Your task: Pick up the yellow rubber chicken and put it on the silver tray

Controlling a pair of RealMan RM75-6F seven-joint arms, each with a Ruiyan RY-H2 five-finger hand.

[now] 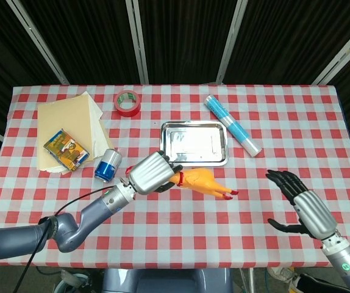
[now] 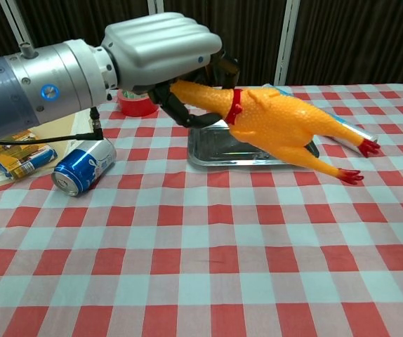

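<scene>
My left hand (image 1: 150, 173) (image 2: 161, 51) grips the yellow rubber chicken (image 1: 200, 182) (image 2: 282, 123) by its neck and holds it in the air. The chicken's body slopes down to the right, its red feet lowest. It hangs in front of the silver tray (image 1: 194, 143) (image 2: 219, 152), which lies flat on the checked cloth with nothing in it. My right hand (image 1: 306, 207) hovers open at the table's near right, fingers spread, holding nothing; the chest view does not show it.
A blue can (image 1: 107, 165) (image 2: 83, 166) lies on its side left of the tray. A red tape roll (image 1: 127, 102) (image 2: 137, 104) sits behind. A blue-white tube (image 1: 233, 125) lies right of the tray. Beige folders (image 1: 71, 125) with a small box (image 1: 66, 149) are at far left.
</scene>
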